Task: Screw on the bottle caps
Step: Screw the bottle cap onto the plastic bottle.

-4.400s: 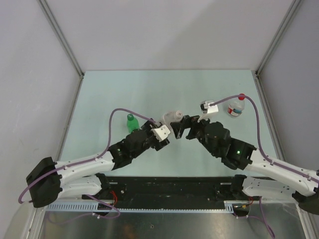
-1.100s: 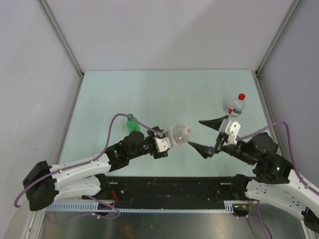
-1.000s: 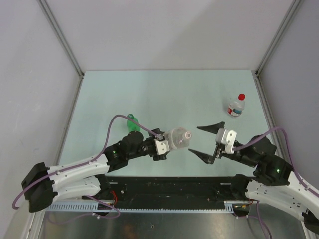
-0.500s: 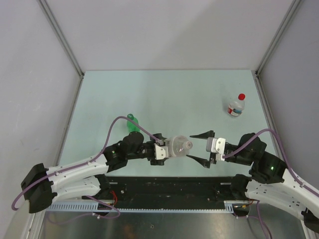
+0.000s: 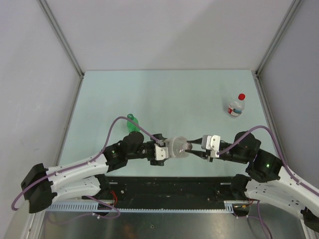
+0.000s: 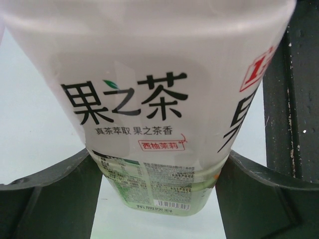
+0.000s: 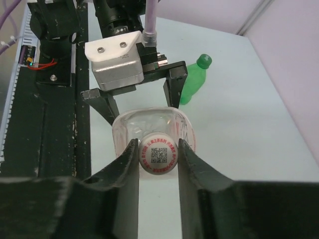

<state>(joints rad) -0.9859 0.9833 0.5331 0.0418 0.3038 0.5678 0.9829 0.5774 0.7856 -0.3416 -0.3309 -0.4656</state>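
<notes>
Right claw (image 5: 190,147) has swung in and closed: it now pinches the white cap (image 7: 158,155) on the wide clear bottle (image 6: 159,99), which the left claw (image 5: 171,148) clamps sideways. Just behind, the green cap (image 7: 204,60) tops the green bottle (image 5: 132,125) on the surface (image 5: 164,94). Far right, the red cap (image 5: 241,96) crowns the small bottle (image 5: 234,109).

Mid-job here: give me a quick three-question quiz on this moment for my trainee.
1. Which cap sits between the right gripper's fingers? A red, B green, C white.
2. True or false: the left gripper is empty.
3. Fill in: the small bottle standing at the far right wears a ___ cap.

Key:
1. C, the white cap.
2. False: it holds the wide clear bottle.
3. red; see the red cap.
</notes>
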